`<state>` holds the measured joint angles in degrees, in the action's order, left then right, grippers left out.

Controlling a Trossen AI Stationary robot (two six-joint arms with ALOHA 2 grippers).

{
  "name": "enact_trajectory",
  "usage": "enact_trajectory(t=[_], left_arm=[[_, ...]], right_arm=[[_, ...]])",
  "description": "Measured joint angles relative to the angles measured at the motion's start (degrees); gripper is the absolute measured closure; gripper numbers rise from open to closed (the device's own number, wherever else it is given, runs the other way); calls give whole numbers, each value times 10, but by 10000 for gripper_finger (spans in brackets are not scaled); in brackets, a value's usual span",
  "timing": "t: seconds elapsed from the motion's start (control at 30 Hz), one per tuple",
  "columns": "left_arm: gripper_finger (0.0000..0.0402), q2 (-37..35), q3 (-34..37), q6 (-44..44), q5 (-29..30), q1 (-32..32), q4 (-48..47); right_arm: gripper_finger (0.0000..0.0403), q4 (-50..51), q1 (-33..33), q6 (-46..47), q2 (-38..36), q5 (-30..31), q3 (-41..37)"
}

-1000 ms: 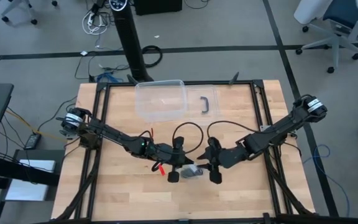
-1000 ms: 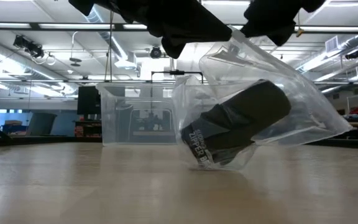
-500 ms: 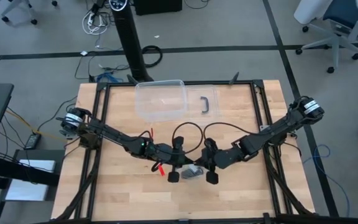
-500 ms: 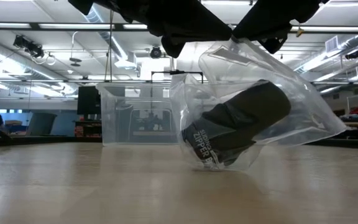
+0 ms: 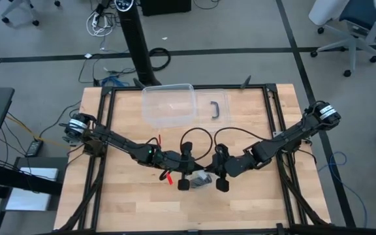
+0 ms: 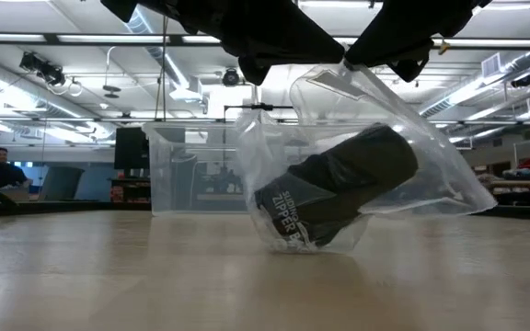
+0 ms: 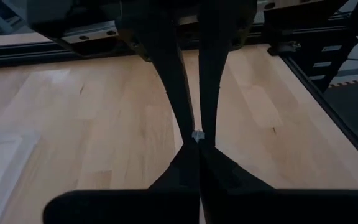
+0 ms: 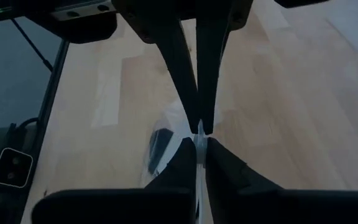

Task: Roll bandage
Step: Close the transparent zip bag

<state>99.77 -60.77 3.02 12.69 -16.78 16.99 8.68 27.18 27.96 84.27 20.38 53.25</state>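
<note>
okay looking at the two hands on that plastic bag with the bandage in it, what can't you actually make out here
- High view: the plastic bag is small and mostly covered by the left hand and right hand; the bandage is not discernible.
- Low view: the picture's top edge cuts off both hands; the whole bag they pinch shows. The bandage is a dark shape behind crinkled plastic.
- Left wrist view: the shut fingers hide what they pinch.
- Clear box: contents too small to tell.

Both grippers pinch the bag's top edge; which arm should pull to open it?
Probably the right. The right gripper is shut on the plastic bag at its free upper corner, while the left gripper can anchor the other side. The bandage is inside.
</note>
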Motion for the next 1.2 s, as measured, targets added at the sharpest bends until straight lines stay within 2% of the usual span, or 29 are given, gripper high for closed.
enact_trajectory(t=[0.47,0.6,0.67,0.8,1.03,1.2], left_arm=[[401,-7,-1,-13,18,1,27],[401,-7,-1,14,-8,1,9],[397,-1,-1,31,-39,4,-18],[369,1,0,63,-95,11,-29],[299,3,-1,66,-111,14,-16],[282,22,-5,81,-132,17,-6]], right_arm=[[392,45,13,31,8,-11,-2],[392,41,17,30,10,-11,-2],[392,40,17,28,10,-11,-2],[392,28,17,20,10,-16,-1],[392,15,17,4,10,-23,-1],[392,10,14,-5,10,-30,-1]])
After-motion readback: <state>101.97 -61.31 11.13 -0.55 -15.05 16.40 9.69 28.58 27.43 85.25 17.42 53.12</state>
